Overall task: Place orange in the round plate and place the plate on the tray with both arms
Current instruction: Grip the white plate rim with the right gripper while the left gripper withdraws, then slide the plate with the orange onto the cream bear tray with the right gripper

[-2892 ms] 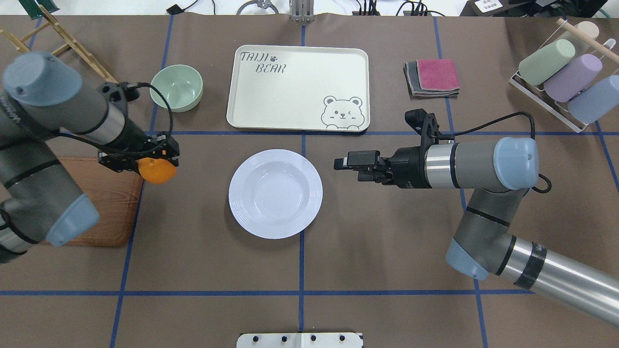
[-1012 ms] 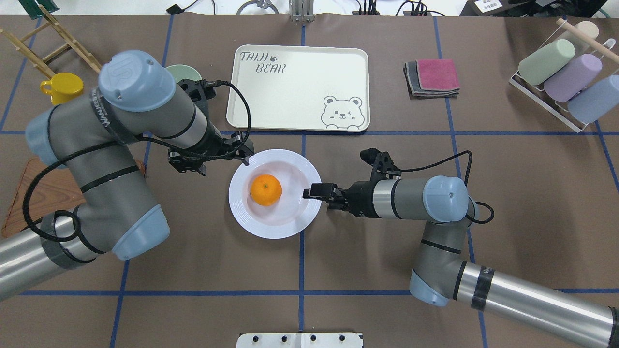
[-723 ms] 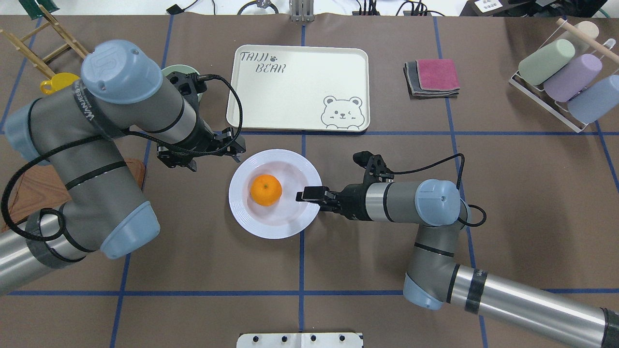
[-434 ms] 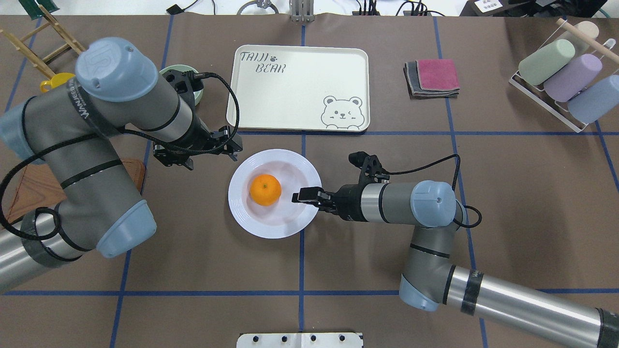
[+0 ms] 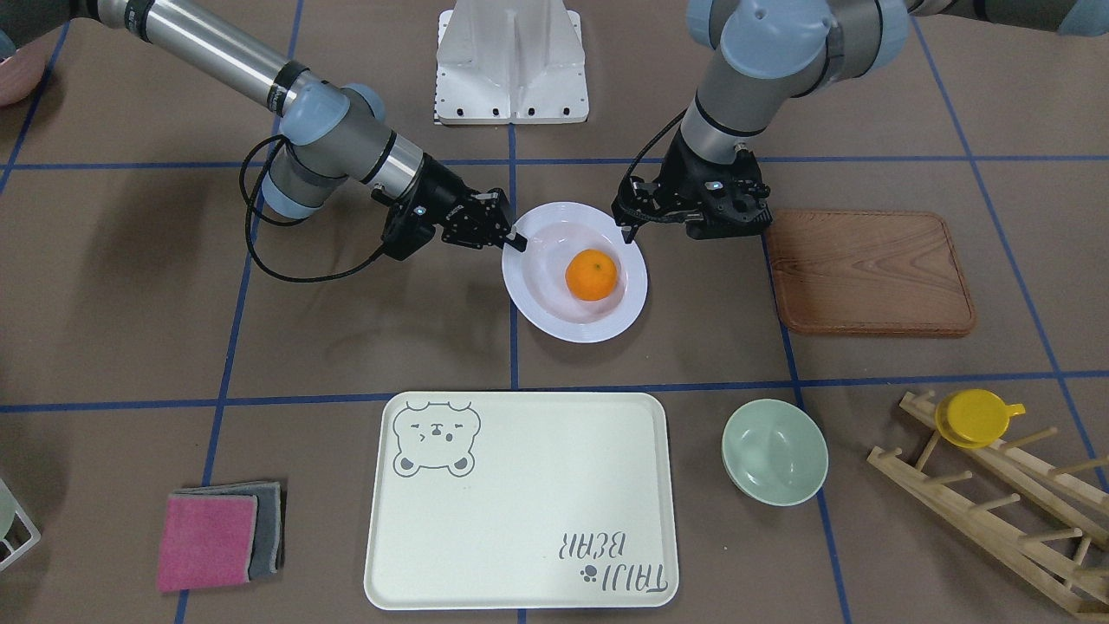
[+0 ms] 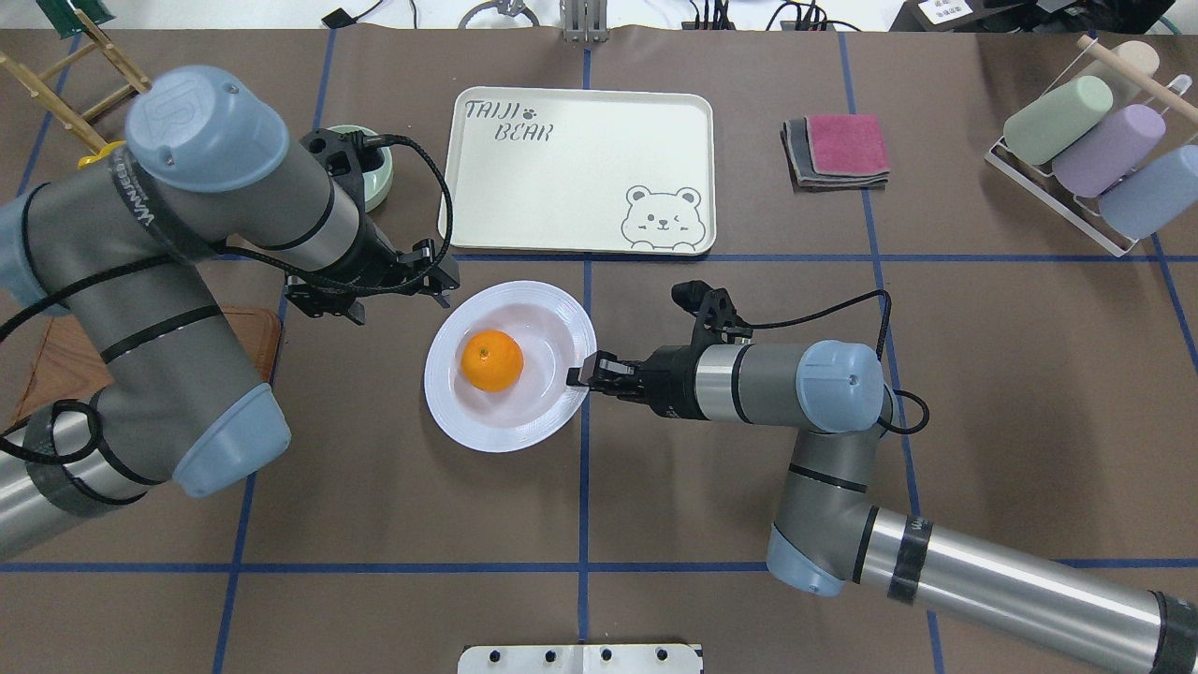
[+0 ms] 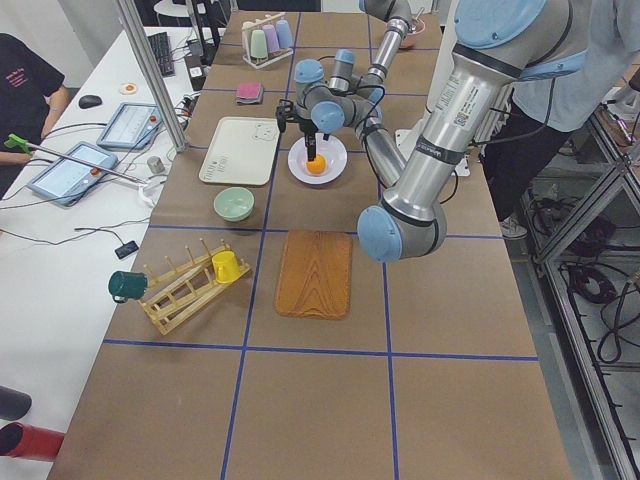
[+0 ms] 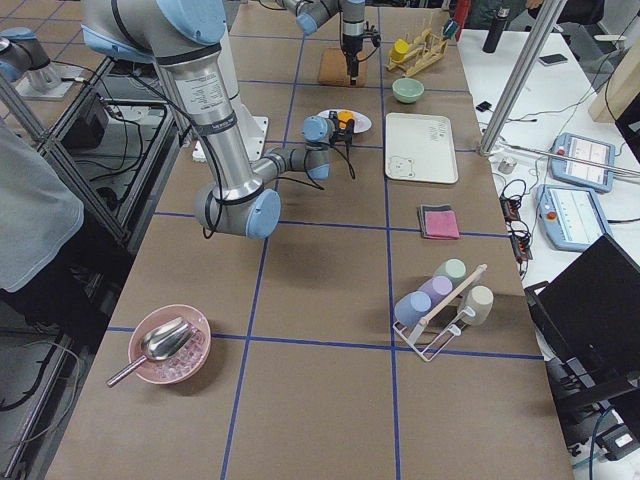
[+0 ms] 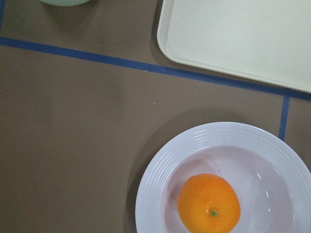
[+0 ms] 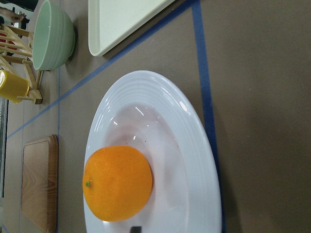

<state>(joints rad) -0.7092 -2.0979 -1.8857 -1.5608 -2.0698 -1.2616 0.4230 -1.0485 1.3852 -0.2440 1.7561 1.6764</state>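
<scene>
The orange (image 6: 491, 360) (image 5: 591, 275) lies in the sunken centre of the round plate (image 6: 552, 318) (image 5: 554, 322), on the table just short of the tray (image 6: 580, 168) (image 5: 520, 503). My right gripper (image 6: 576, 374) (image 5: 513, 240) is at the plate's rim on my right, shut on it, one finger over the rim. My left gripper (image 6: 442, 279) (image 5: 631, 218) hangs open and holds nothing, just off the plate's far-left rim. The left wrist view shows the orange (image 9: 209, 204), but no fingers. The right wrist view shows the orange (image 10: 116, 182) in the plate (image 10: 189, 160).
A pale-green bowl (image 5: 774, 451) stands left of the tray, partly under my left arm in the overhead view. A wooden board (image 5: 866, 270) lies at my left, with a peg rack holding a yellow cup (image 5: 975, 416) beyond it. Folded cloths (image 6: 838, 150) and a cup rack (image 6: 1086, 150) are at far right.
My left gripper carried the orange into the plate, let go and drew back to the left. My right gripper reached the plate's rim and closed; plate and orange shifted slightly left.
</scene>
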